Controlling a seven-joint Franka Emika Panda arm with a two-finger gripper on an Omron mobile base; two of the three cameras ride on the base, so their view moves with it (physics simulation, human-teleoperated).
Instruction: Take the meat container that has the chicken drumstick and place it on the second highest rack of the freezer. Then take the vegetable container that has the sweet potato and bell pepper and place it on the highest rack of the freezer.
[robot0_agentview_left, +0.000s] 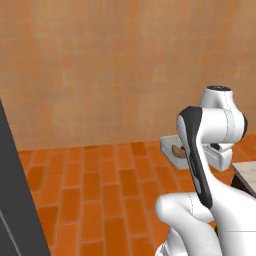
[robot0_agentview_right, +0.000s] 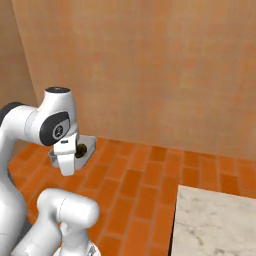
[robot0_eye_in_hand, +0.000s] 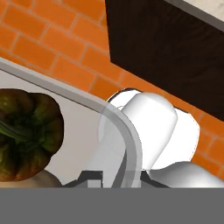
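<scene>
- My gripper (robot0_agentview_right: 67, 161) is closed nearly tight, pinching the rim of the vegetable tray (robot0_eye_in_hand: 124, 127), which hangs in the air over the brick floor (robot0_agentview_left: 100, 185).
- I judge the tray stiff and light, its wall thin and smooth; a rim hold could tip, so I carry it level.
- Inside it: the bell pepper (robot0_eye_in_hand: 26, 135), dark with a green stem, loose near the wall. A tan edge below it may be the sweet potato; I cannot tell.
- Marble counter (robot0_agentview_right: 215, 222) to the near right.
</scene>
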